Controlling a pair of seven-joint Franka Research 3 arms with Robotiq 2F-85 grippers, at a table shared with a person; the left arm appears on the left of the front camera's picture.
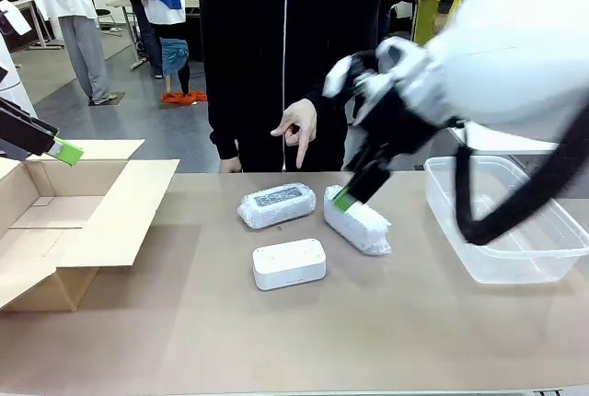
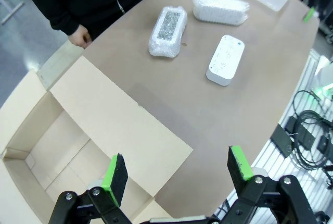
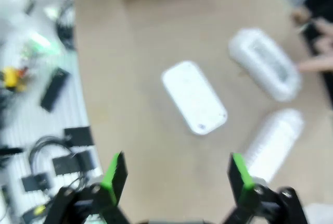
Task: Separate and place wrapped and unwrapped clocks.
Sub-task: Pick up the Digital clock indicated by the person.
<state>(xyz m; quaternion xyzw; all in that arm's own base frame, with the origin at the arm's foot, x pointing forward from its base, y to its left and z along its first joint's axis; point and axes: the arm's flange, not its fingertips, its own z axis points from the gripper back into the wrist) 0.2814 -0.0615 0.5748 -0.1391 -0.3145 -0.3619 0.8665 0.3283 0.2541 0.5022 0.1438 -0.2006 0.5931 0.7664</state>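
Right pincer [image 3: 177,172]: jaws apart, holding nothing, well above the table's middle.
Nearest thing: the right-hand bundle [image 1: 359,223], just beside your pad in the front view; they do not touch.
Its axis: slanting, far end toward the person, near end toward the clear tub [image 1: 529,265]; it lies to one side of your jaws, not between them.
Other bundle [image 1: 276,204]: just beside it, crosswise, dark face up.
White clock [image 1: 289,263]: bare, crosswise, nearer the robot's side.
Person's hand [image 1: 296,126]: pointing down toward the bundles.
Left pincer [image 2: 177,174]: jaws apart, empty, over the cardboard box [image 1: 120,203], well apart from all three.
Judgement: your right arm is nearer; square the wrist across that slant first.
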